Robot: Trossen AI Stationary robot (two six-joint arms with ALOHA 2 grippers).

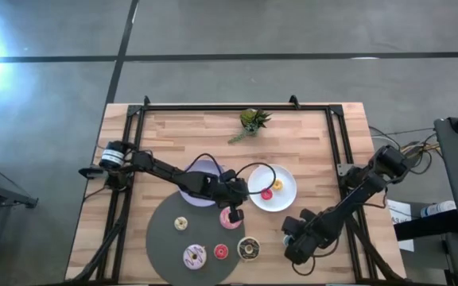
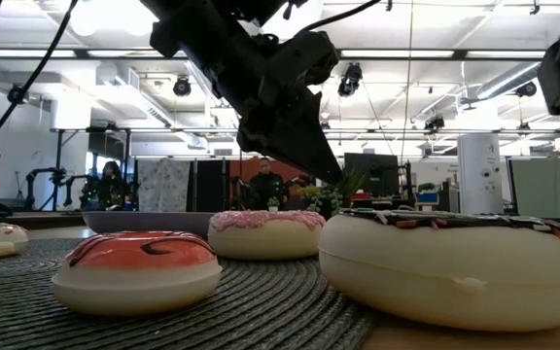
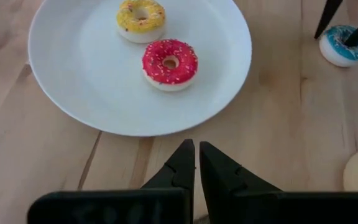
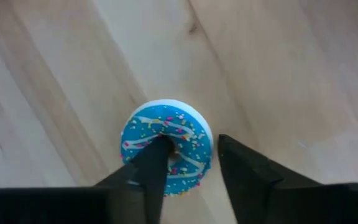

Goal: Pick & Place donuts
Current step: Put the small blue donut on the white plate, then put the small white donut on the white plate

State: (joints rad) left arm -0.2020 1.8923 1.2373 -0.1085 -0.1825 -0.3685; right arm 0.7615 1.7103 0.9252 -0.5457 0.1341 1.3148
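Observation:
A teal donut (image 4: pixel 166 146) lies flat on the bare wood near the table's near right. My right gripper (image 4: pixel 192 142) is open over it and points down. One finger is in the donut's hole and the other is outside its rim. The left wrist view shows the same teal donut (image 3: pixel 340 48). My left gripper (image 3: pixel 196 152) is shut and empty. It hovers over the wood beside the white plate (image 1: pixel 286 181), which holds a yellow donut (image 3: pixel 141 17) and a red donut (image 3: pixel 169 62). A pink donut (image 1: pixel 230 218) rests on the dark grey disc's (image 1: pixel 161 238) edge. My right gripper comes at the teal donut from above. One finger (image 4: pixel 156 158) reaches into the hole (image 4: pixel 169 144), and the other finger (image 4: pixel 241 165) stands just outside the rim with a narrow gap. The donut lies flat on the table. Whether the inner finger touches it, I cannot tell.
The dark grey disc also carries a pale yellow donut (image 1: pixel 181 224), a purple-white one (image 1: pixel 194 256), a red-iced one (image 1: pixel 221 252) and a chocolate one (image 1: pixel 249 248). A lilac plate (image 1: pixel 199 171) lies under the left arm. A small plant (image 1: pixel 253 121) stands near the far edge.

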